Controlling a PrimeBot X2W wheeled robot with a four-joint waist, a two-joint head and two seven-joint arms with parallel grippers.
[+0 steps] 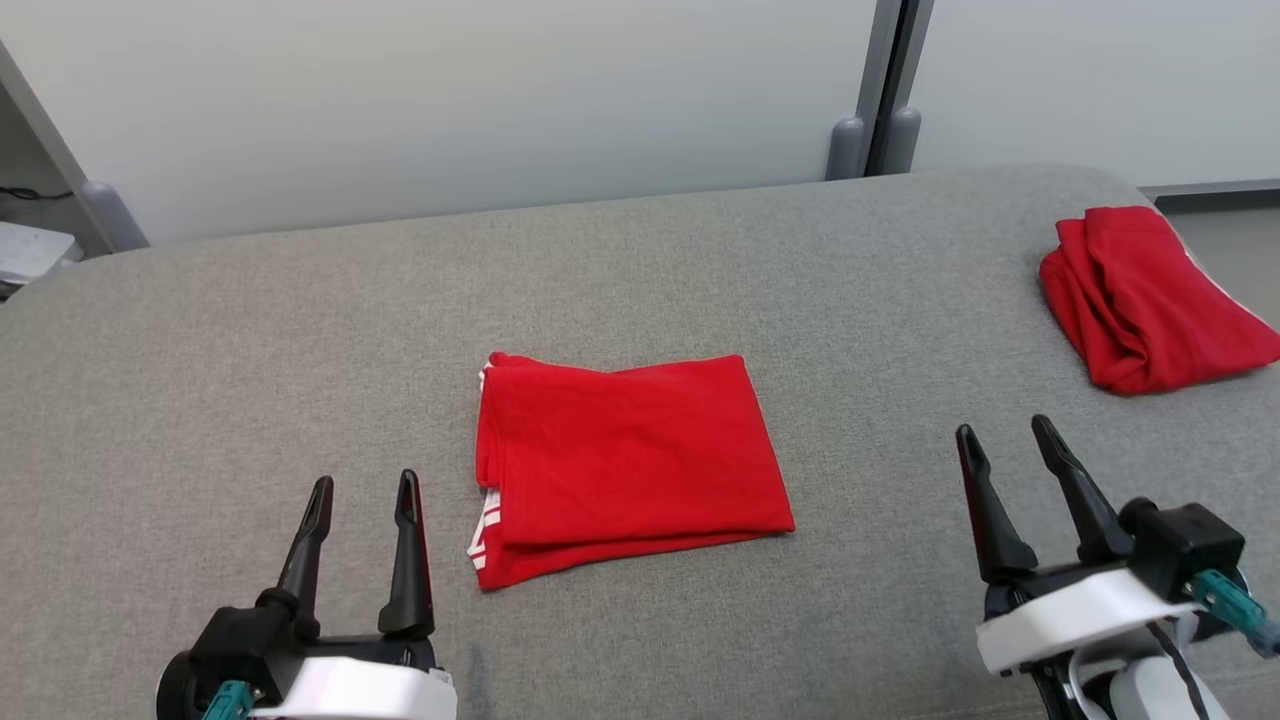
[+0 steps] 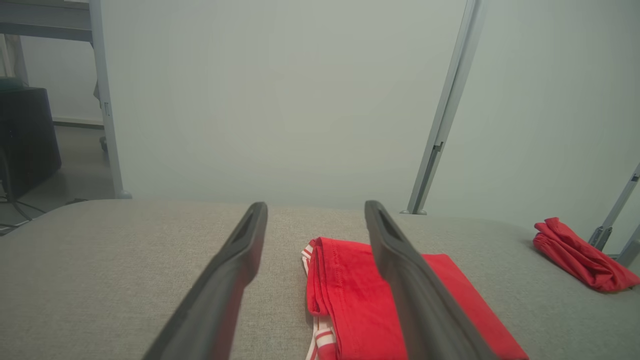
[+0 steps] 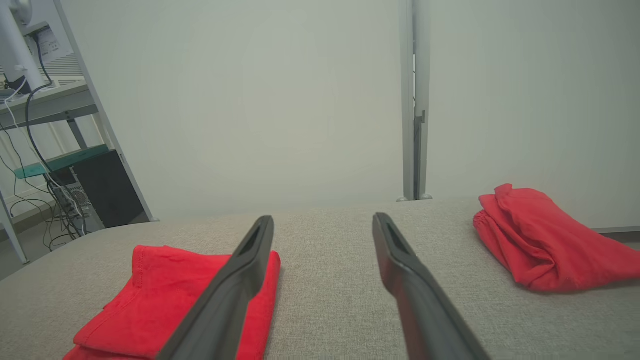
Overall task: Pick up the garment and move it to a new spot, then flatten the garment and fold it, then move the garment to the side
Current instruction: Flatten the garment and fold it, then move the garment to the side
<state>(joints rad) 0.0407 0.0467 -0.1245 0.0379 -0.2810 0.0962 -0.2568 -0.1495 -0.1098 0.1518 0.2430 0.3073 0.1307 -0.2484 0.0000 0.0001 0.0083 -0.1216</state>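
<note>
Shows red garment (image 1: 630,460) at the middle of grey padded surface (image 1: 300,350), folded into a flat rectangle, with white-striped trim peeking out along its left edge. Judged as folded already, with only the move to the side left to do.

Places left gripper (image 1: 365,482) just near-left of the garment and right gripper (image 1: 1003,427) well apart to the right. Finds both with fingers spread wide, holding nothing and touching no cloth.

Shows second red garment (image 1: 1150,300) bunched at the far right, close to the surface's edge, with pale partition wall (image 1: 450,100) behind.

Hazards, as judgement:
- Pinching the top layer alone and peeling the fold open on lifting; likely if closing on the upper fabric rather than the whole stack at the striped edge.
- Dragging across the rough weave and bunching the lower layers.
- Lifting from one side only, letting the free half sag and unfold.
- Carrying rightward into the bunched garment, or setting down too near the edge and losing the stack over it.
</note>
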